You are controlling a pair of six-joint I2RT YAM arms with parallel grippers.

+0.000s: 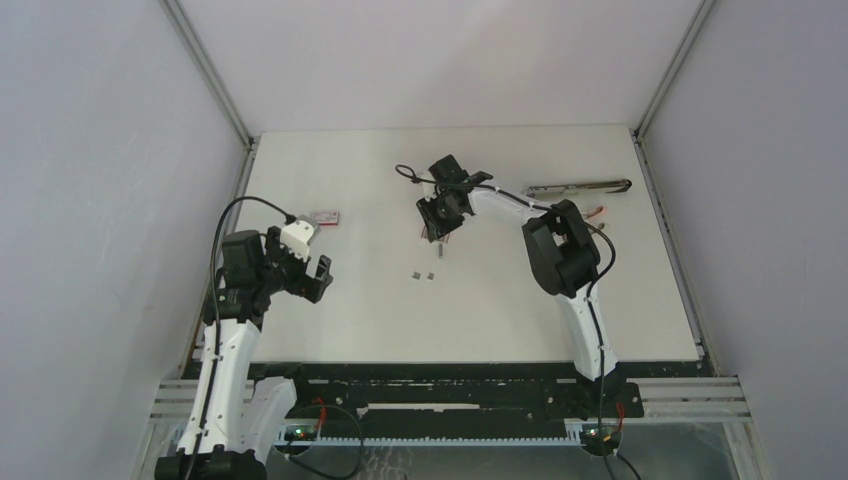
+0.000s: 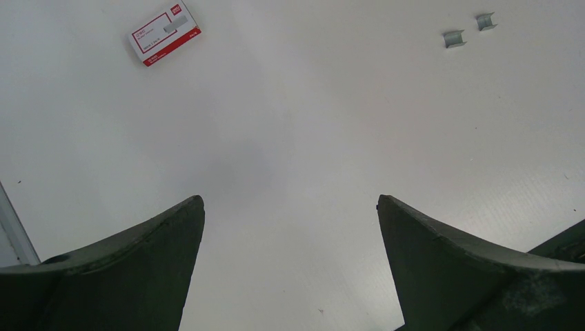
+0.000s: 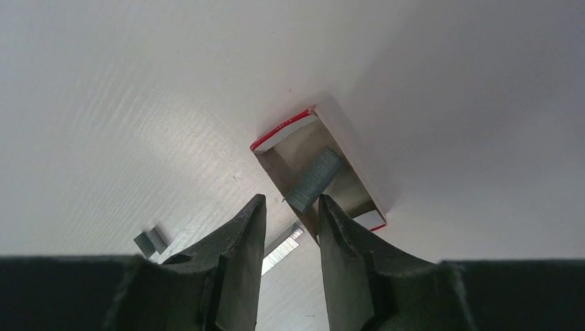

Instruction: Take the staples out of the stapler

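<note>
Left gripper (image 2: 290, 201) hangs spread wide and empty near a closed box (image 2: 164, 32). Two staples (image 2: 454, 38) lie loose mid-table. Right gripper (image 3: 290, 200) hovers narrowly parted over an open box (image 3: 283, 131) holding a staple strip (image 3: 314, 181); whether it pinches anything I cannot tell. Stapler (image 1: 578, 187) lies far right.

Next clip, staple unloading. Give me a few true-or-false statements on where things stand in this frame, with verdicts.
1. The left claw is wide open and holds nothing. True.
2. The stapler lies under the left claw. False: it lies at the far right of the table, away from both claws.
3. The open box just ahead of the right claw is empty. False: a grey staple strip lies in it.
4. Two small staple pieces lie loose on the table. True.
5. A red-and-white box lies near the left claw. True.
</note>
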